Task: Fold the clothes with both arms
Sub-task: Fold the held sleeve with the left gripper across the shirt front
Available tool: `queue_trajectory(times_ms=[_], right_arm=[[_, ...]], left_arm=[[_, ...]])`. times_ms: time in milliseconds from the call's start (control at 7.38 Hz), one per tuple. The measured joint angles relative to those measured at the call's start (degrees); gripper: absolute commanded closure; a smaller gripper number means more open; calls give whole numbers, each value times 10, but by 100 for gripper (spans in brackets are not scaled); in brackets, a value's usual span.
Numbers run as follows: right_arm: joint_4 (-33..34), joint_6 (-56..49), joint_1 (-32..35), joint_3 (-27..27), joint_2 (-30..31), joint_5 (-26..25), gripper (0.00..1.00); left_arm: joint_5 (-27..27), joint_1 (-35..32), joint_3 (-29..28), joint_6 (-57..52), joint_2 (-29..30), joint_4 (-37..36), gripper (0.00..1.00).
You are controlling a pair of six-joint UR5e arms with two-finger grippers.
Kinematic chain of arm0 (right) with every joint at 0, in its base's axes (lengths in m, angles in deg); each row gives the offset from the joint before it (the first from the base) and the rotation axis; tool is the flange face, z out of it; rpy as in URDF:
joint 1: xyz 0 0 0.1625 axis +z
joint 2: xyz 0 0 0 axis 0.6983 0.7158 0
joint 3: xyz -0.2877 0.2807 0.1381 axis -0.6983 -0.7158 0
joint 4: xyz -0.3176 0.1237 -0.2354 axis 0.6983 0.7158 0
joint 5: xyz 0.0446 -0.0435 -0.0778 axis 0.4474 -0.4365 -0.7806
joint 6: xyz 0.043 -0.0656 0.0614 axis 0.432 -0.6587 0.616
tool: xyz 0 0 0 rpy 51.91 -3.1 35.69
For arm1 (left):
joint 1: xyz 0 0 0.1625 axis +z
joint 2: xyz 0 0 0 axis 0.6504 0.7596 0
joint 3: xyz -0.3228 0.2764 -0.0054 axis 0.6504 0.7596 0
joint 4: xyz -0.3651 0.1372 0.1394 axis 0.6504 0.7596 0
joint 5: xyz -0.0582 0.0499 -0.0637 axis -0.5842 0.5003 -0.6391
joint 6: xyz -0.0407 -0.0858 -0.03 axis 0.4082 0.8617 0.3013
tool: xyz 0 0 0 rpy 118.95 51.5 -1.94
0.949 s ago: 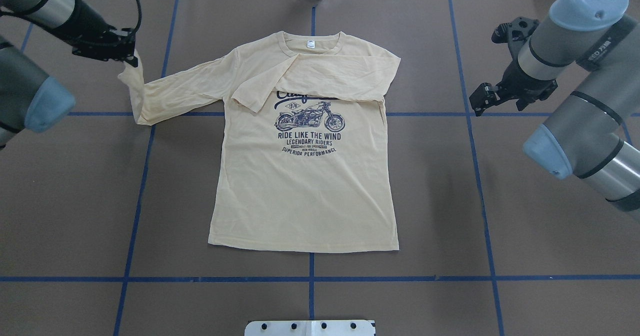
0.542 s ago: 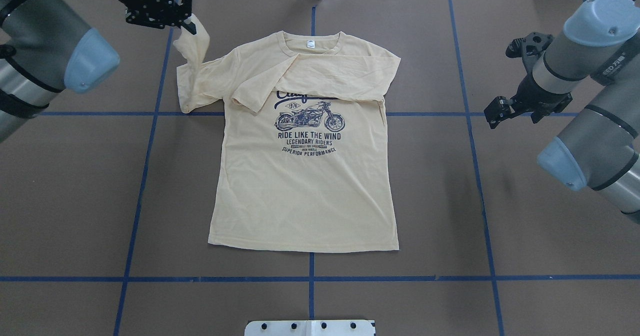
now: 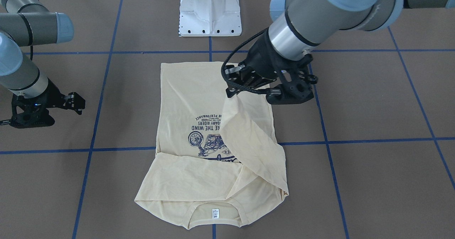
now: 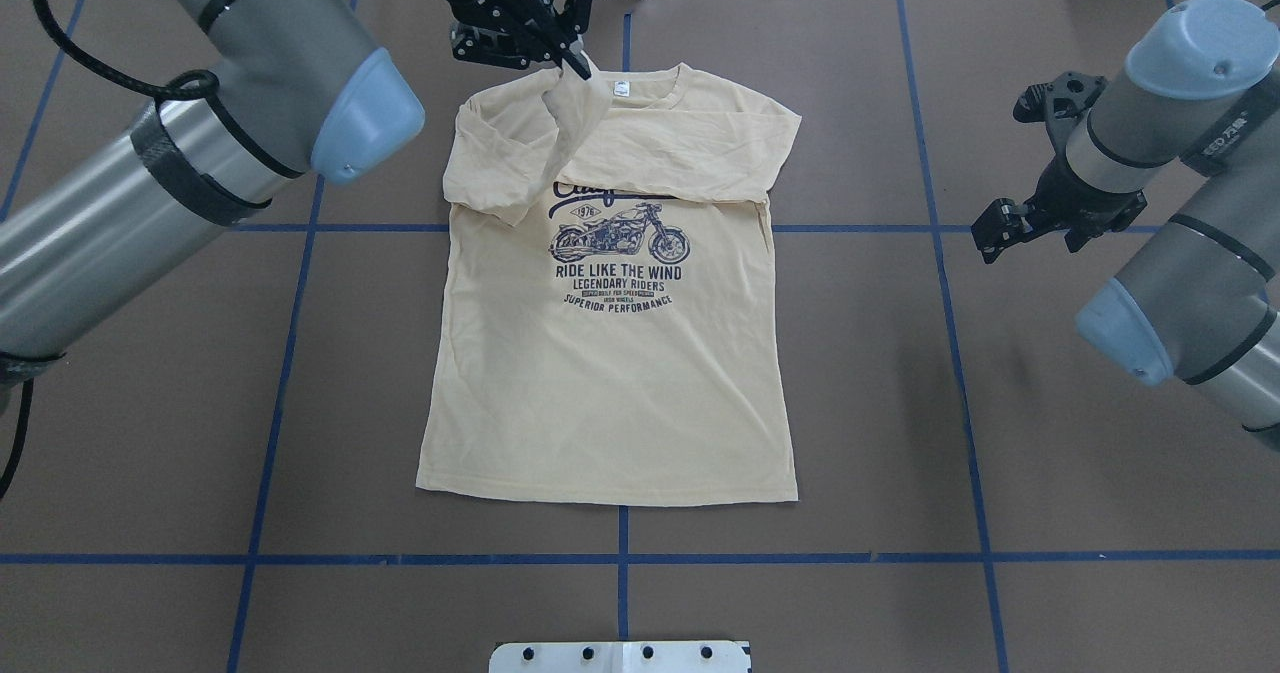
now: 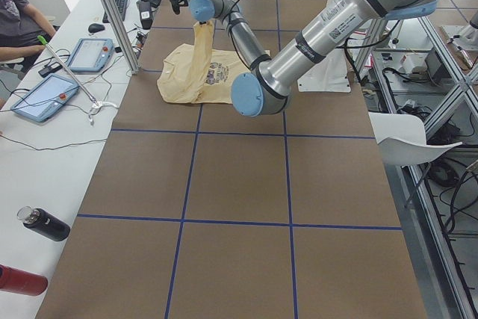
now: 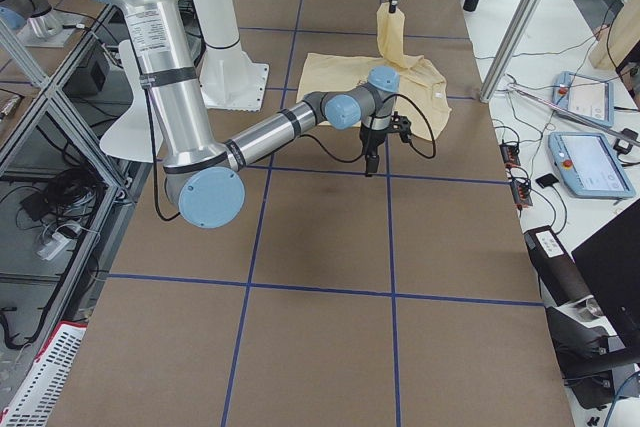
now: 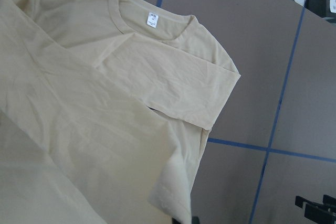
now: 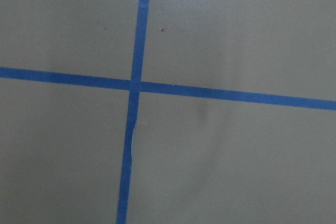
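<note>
- Shirt (image 4: 610, 383) lies flat in the middle of the table (image 4: 1000, 453), print (image 4: 620, 253) facing up, collar on the far side from the robot, hem toward the robot.
- Neck label (image 4: 622, 90) shows inside the collar.
- Right sleeve (image 4: 680, 163) is folded across the chest and covers the top of the print.
- Left gripper (image 4: 572, 63) is pinched on the cuff of the left sleeve (image 3: 249, 136) and held up above the shirt. The overhead view puts it just beside the collar.
- The left sleeve hangs from that gripper down to the shoulder, draped over the shirt body, partly over the print in the front view.
- Left wrist view: collar, label and the folded right sleeve seen from above, table beyond.
- Right gripper (image 4: 990, 230) is over bare table on the robot's right, well apart from the shirt, jaws apart with nothing between them.
- Right wrist view shows only table, with a crossing of blue tape lines (image 8: 137, 87).
- White robot base (image 3: 210, 10) sits at the table edge beyond the hem.
</note>
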Motion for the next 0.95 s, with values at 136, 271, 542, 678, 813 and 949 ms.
queue_trajectory(times_ms=[136, 271, 542, 678, 813, 949], right_arm=[[0, 0, -2, 0, 0, 0, 0], [0, 1, -5, -1, -1, 0, 0], [-1, 1, -10, -3, -3, -1, 0], [-2, 1, -12, -5, -5, -2, 0], [-3, 1, -15, -7, -7, -2, 0], [-4, 1, -18, -10, -8, -3, 0]], left_arm=[[4, 12, -26, 23, 4, 43, 100], [15, 24, -46, 36, 5, 72, 100], [52, 48, -83, 44, 6, 111, 100], [73, 62, -108, 48, 8, 138, 100], [98, 79, -133, 52, 11, 166, 100], [119, 94, -150, 57, 15, 184, 100]])
